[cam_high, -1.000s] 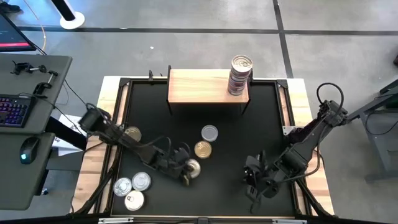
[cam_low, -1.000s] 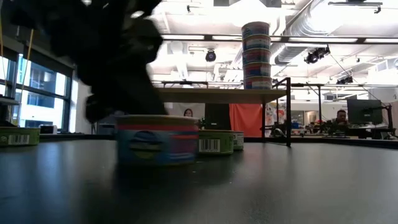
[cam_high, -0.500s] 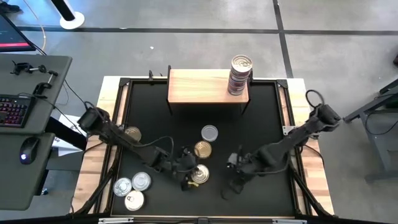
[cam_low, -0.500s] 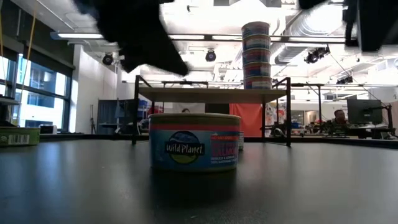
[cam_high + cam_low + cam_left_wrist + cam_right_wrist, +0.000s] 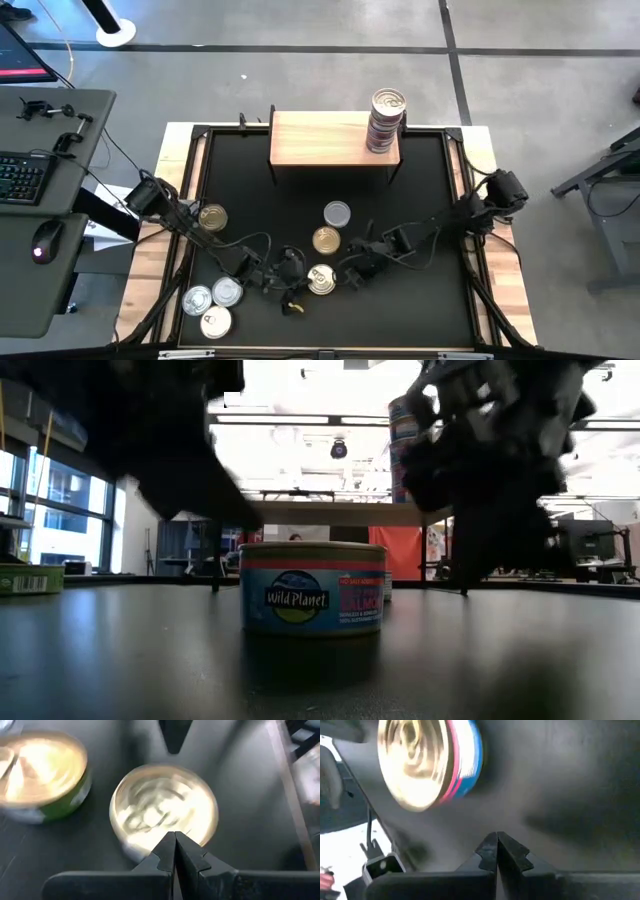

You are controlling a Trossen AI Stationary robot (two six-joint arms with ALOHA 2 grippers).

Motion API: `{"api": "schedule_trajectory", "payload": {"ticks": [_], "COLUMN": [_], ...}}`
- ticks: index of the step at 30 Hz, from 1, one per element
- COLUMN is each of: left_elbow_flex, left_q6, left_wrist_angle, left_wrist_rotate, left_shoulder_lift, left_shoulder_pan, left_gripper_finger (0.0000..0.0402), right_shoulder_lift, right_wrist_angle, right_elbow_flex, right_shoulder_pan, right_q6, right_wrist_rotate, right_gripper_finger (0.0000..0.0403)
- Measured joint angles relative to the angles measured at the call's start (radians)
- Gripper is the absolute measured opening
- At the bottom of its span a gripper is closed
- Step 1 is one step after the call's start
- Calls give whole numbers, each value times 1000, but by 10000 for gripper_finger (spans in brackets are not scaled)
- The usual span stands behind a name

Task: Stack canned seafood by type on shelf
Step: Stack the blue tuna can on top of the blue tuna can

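Canned seafood: 1 stack (image 5: 385, 122) done at shelf (image 5: 320, 138) right end. 7 loose tins left on worktop (image 5: 420, 190). Gold-topped tin (image 5: 321, 280) near front edge, between left claw (image 5: 291, 283) and right claw (image 5: 351, 277); both closed, empty.

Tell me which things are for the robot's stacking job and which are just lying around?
For the job:
- blue-and-pink tin
- loose tins on the black tabletop
- stacked tins
- shelf
- right pincer, shut beside the blue-and-pink tin
- left pincer, shut

Just lying about:
- keyboard
- mouse
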Motion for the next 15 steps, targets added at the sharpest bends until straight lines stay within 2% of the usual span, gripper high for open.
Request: {"api": "schedule_trajectory", "payload": {"ticks": [5,15], "left_elbow_flex": [4,7], "left_q6": [2,-3], "left_wrist_angle": [2,29], "left_wrist_rotate": [-1,-7], "left_shoulder_lift": [12,66], "left_shoulder_pan": [0,4], "left_gripper_finger": [0,0], "right_shoulder_lift": [67,94], "right_wrist_angle": [126,188], "right_elbow_flex": [0,0], "right_shoulder_pan": [-22,-24], "right_q6": [20,60], "right_wrist_rotate": [-16,12], "right_gripper_finger": [0,0]}}
